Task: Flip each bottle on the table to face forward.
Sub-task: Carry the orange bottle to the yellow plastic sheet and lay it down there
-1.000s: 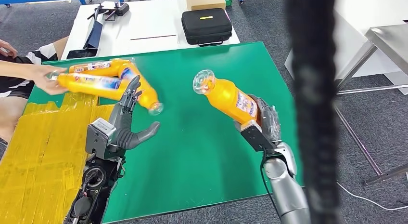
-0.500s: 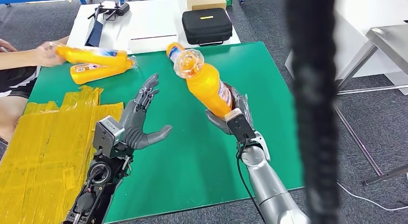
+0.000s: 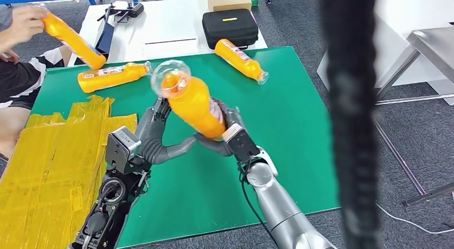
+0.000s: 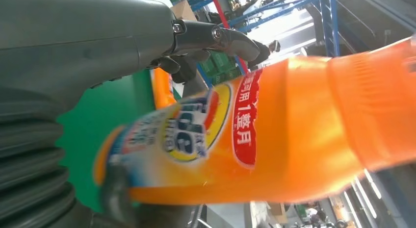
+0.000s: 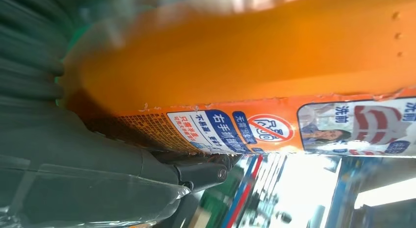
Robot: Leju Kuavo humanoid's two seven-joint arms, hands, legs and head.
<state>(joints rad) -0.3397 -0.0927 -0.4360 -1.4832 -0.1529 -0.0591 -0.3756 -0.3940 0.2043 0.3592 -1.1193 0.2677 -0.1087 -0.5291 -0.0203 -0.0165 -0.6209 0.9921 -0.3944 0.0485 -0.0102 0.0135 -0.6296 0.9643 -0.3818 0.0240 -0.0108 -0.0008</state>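
A green table [image 3: 300, 120] is seen across the middle of the head view, with a sheet of yellow tape [image 3: 48, 168] covering its lower-left part. A white table [image 3: 176, 24] stands behind it at the top of the frame, and on it a black case [image 3: 230, 28] and a cardboard box [image 3: 229, 0] are set. A blurred black bar [image 3: 348, 120] runs down the right of the frame. The held bottle [image 3: 195, 104], orange and labelled, is raised above the centre of the green table, its clear end tilted toward the upper left. It is gripped low on its body by the right hand [image 3: 227, 134], whose fingers are wrapped around it; in the right wrist view the bottle's label fills the frame beside the grey hand [image 5: 88, 174]. The left hand [image 3: 155, 139] is placed just left of the bottle, fingers spread upward and thumb reaching toward the right hand; whether the bottle is touched cannot be told. In the left wrist view the bottle [image 4: 274, 135] lies close across the open fingers [image 4: 216, 37]. A second bottle [image 3: 112, 76] lies on the green table at upper left, and a third bottle [image 3: 241, 59] lies near its far edge at upper centre. A fourth bottle [image 3: 72, 39] is held by a person's hand [image 3: 24, 21] in the upper-left corner.
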